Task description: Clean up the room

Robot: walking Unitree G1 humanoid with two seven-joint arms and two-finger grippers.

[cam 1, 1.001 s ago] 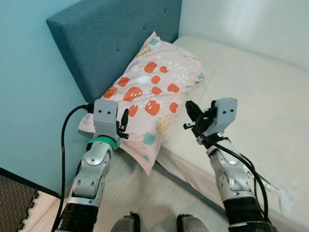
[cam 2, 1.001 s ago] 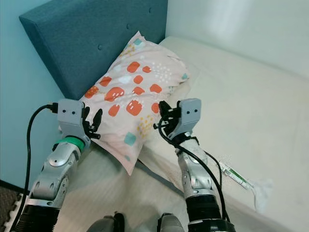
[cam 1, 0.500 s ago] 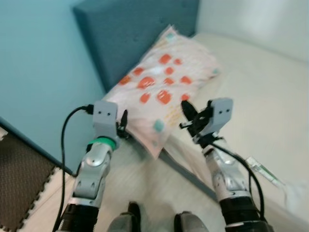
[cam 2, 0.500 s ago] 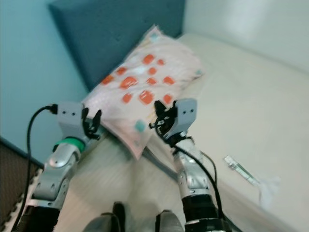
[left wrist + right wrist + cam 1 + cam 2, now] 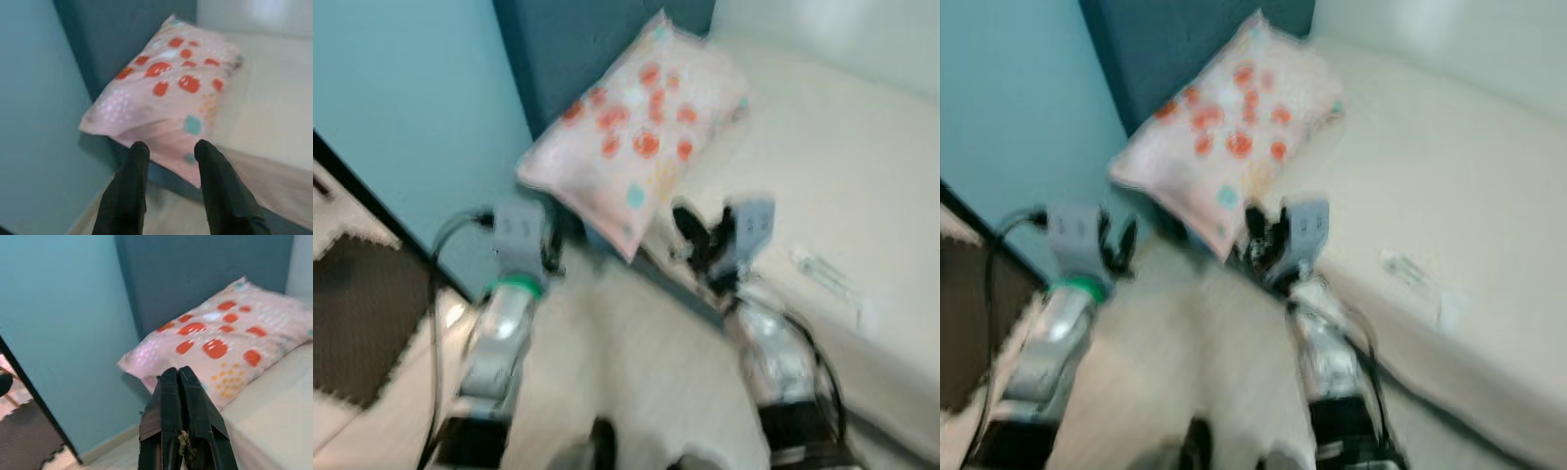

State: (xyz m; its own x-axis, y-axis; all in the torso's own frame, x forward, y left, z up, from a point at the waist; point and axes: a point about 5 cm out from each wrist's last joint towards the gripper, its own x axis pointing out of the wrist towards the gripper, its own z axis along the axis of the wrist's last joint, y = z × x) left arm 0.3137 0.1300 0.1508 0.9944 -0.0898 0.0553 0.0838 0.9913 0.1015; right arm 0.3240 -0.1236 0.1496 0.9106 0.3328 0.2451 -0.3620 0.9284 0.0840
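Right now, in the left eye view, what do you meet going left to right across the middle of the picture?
Dark floor mat → teal wall → left gripper → right gripper → small tube on the mattress.

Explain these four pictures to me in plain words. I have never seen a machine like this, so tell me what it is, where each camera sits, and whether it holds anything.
This is a walking humanoid robot with two silver arms, each ending in two long black fingers. The two wide, blurred pictures come from cameras in its head, looking down: the left gripper and right gripper are raised in front of a bed. A spotted pillow leans against the blue headboard, and a small white and green tube lies on the mattress. The other two pictures come from cameras on the wrists, looking along the fingers. There the left fingers stand apart, open, and the right fingers are pressed together. Neither holds anything.
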